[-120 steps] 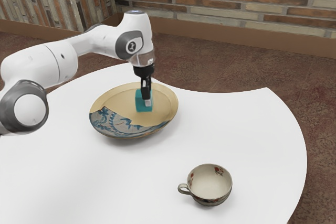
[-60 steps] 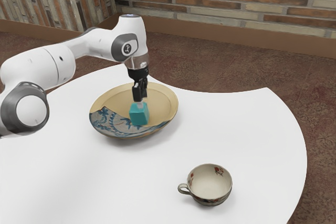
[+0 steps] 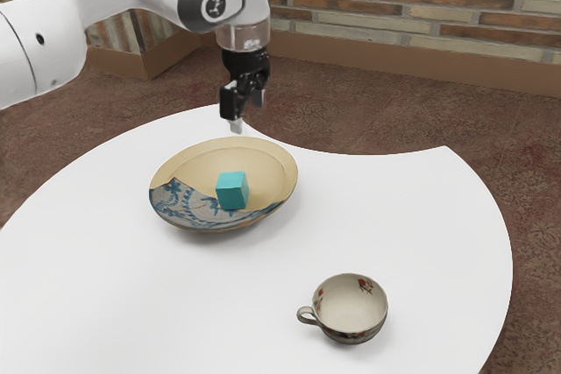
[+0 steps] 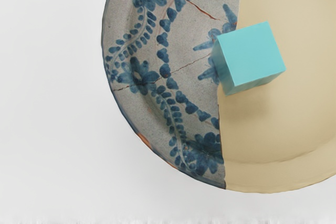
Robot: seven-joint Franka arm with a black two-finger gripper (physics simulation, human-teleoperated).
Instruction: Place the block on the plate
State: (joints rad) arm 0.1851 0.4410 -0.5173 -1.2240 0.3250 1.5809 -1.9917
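Observation:
My gripper [image 3: 247,111] hangs above the plate's back part in the exterior view, its two fingers spread apart with nothing between them, so it is open. Below it, a turquoise block [image 3: 232,191] rests on the plate [image 3: 186,169], apart from the fingers. The plate is tan on one part and grey with blue flowers on the other. In the wrist view the block [image 4: 250,56] lies by the seam between the plate's [image 4: 278,129] two parts.
A white curved table [image 3: 421,216] carries everything. Toward the exterior view's lower right stands a cup [image 3: 351,307] with red motifs, its handle facing the exterior view's left. A brick wall rises behind.
My gripper opened and let go of the block, then rose well above the plate. The block moved a little toward the exterior view's lower left earlier and now stays on the plate.

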